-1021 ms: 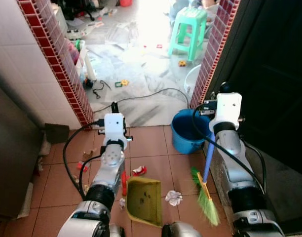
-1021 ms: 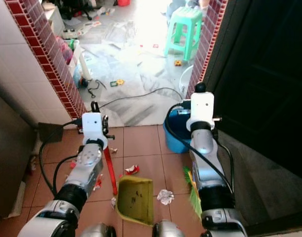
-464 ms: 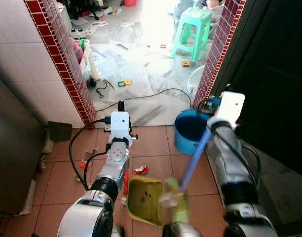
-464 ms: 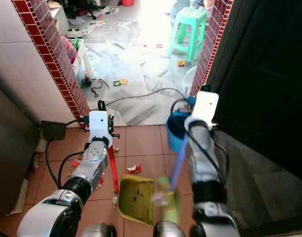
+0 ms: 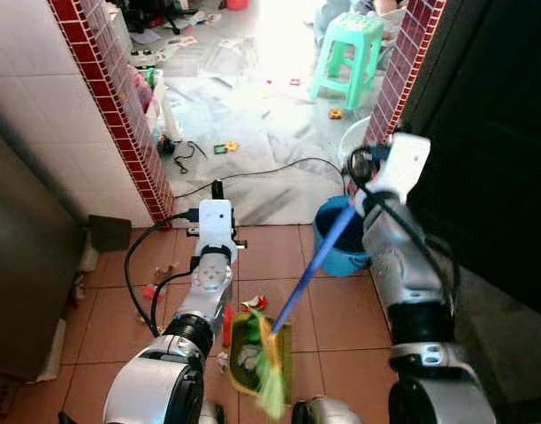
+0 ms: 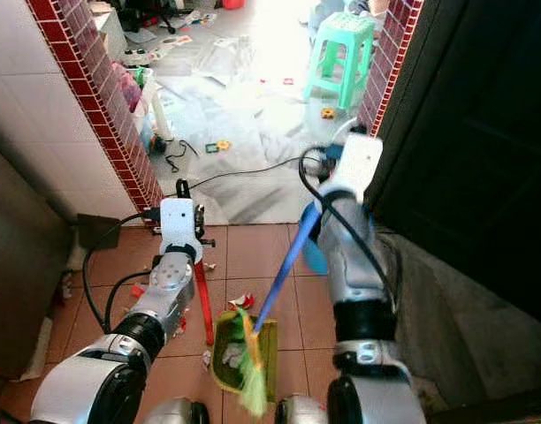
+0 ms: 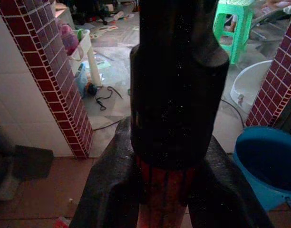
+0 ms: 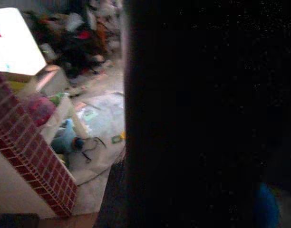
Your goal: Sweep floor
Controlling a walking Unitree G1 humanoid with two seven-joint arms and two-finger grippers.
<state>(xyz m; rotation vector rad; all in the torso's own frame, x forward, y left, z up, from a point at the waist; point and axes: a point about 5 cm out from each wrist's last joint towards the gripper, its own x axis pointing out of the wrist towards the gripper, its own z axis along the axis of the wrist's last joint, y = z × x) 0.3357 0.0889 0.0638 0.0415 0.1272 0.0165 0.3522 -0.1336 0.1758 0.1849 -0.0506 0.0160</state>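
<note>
Jaws of the left gripper (image 7: 167, 190) clamped on the red dustpan handle (image 7: 160, 199), in the left wrist view; fingers (image 7: 112, 190) pressed against it on both sides, blue bucket (image 7: 266, 159) off beside. Right wrist view dark: right gripper (image 8: 193, 142) closed round something black, apparently the broom shaft, though impossible to tell for sure.

From the left eye view: blue broom handle (image 5: 313, 265) slanted down from the raised right wrist, across the body, to green bristles (image 5: 269, 389) lying over the yellow-green dustpan (image 5: 244, 353). Crumpled paper (image 5: 247, 357) inside the pan. Red scrap (image 5: 253, 303) on the tiles just beyond the pan's mouth, nearer the left arm. Left forearm stretched straight ahead, low.

Right eye view: same layout, bristles (image 6: 251, 389) at the pan's near edge.
</note>
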